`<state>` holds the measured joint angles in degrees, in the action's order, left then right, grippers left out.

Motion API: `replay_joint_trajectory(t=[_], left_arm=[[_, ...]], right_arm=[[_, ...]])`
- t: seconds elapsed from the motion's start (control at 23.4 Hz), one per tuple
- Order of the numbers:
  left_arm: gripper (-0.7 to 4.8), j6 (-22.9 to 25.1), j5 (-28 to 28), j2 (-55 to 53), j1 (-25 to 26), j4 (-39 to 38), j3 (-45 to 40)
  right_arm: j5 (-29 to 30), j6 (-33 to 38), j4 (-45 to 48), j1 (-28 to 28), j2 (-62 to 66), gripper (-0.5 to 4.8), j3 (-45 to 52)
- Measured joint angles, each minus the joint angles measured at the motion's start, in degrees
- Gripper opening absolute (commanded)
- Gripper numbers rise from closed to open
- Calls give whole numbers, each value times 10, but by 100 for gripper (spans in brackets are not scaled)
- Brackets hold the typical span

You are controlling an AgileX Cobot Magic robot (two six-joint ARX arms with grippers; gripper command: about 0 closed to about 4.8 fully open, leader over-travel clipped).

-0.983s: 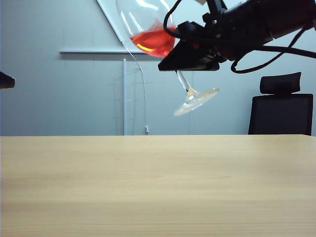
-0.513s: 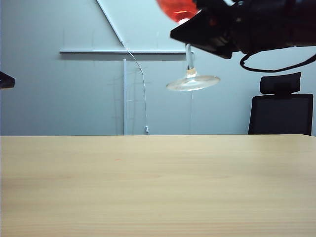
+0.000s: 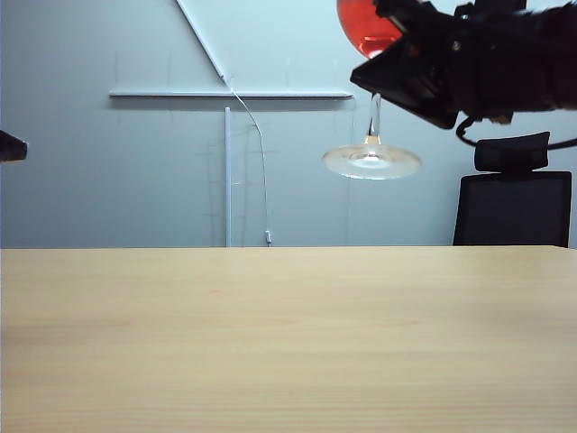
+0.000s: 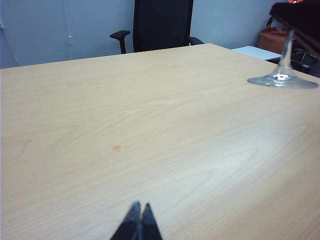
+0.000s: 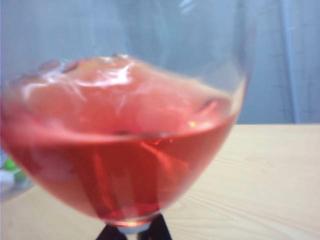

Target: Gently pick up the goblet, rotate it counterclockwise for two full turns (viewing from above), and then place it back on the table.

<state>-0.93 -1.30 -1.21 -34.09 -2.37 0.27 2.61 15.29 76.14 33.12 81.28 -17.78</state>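
The goblet (image 3: 371, 161) hangs upright high above the table (image 3: 288, 334), its bowl of red liquid cut off by the upper edge of the exterior view. My right gripper (image 3: 383, 86) is shut on the thin stem just under the bowl. In the right wrist view the bowl (image 5: 120, 150) fills the picture, with the gripper (image 5: 132, 233) closed below it. The left wrist view shows the goblet's stem and foot (image 4: 283, 80) off to one side. My left gripper (image 4: 139, 209) is shut and empty, low over the table (image 4: 150, 110) far from the glass.
A black office chair (image 3: 514, 203) stands behind the table's far right edge and also shows in the left wrist view (image 4: 160, 25). A small pink spot (image 4: 118, 147) marks the wood. The left arm's tip (image 3: 11, 146) shows at the left edge.
The goblet has swung from tilted to upright and shifted right with the right gripper. Its foot now hangs level. The left gripper has not moved.
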Motion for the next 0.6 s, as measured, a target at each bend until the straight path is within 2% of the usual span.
replay_joint_trajectory(t=[0.17, 0.38, 0.6], left_arm=[[-5, 0, 0, 0, 0, 0, 0], [-5, 0, 0, 0, 0, 0, 0], [-5, 0, 0, 0, 0, 0, 0]], right_arm=[[-63, 51, 7, -1, 42, -6, -13], [-89, 85, -11, 0, 87, -6, -59], [-95, 87, -117, 0, 95, -6, -120]])
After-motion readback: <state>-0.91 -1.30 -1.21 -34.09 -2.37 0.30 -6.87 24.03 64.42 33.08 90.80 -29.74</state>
